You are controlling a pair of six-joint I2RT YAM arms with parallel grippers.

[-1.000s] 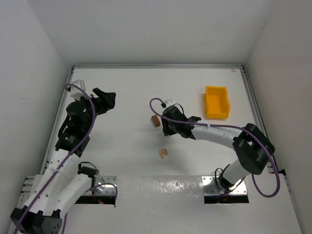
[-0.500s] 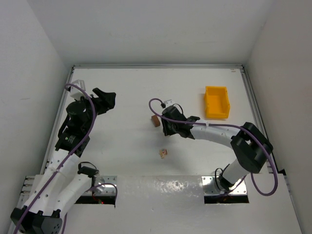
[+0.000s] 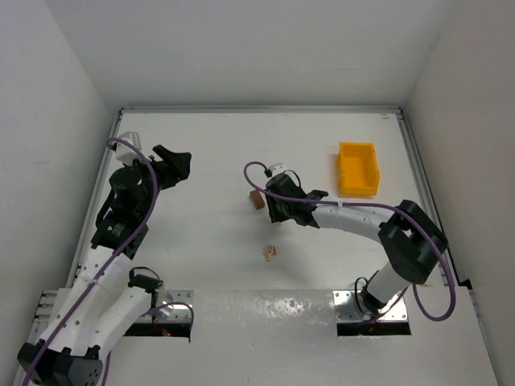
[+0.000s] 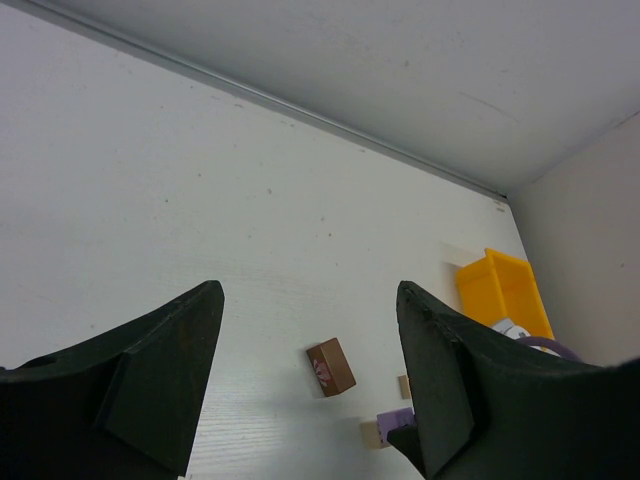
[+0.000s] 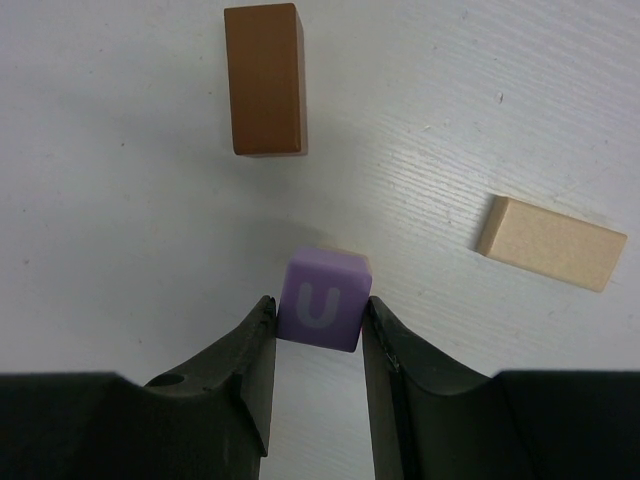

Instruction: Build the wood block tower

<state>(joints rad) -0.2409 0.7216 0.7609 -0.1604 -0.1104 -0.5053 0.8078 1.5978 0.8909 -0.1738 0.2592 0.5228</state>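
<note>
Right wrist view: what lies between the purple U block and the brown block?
Nothing: in the right wrist view only bare white table separates the purple U block from the brown block. The tan block lies off to the side.

A purple block (image 5: 322, 302), brown block (image 5: 264, 78), yellow bin (image 3: 343, 169).

My white table (image 3: 201, 233) is carrying a yellow bin (image 3: 357, 169) toward its far right. Near the middle a reddish-brown block (image 5: 264, 78) is lying flat, with a pale tan block (image 5: 551, 243) lying apart from it. A purple cube (image 5: 322, 300) marked U is showing close to both, though I am not making out whether it is resting on the surface. A small pale block (image 3: 269, 253) with pink marks is lying alone, closer to the near edge
</note>
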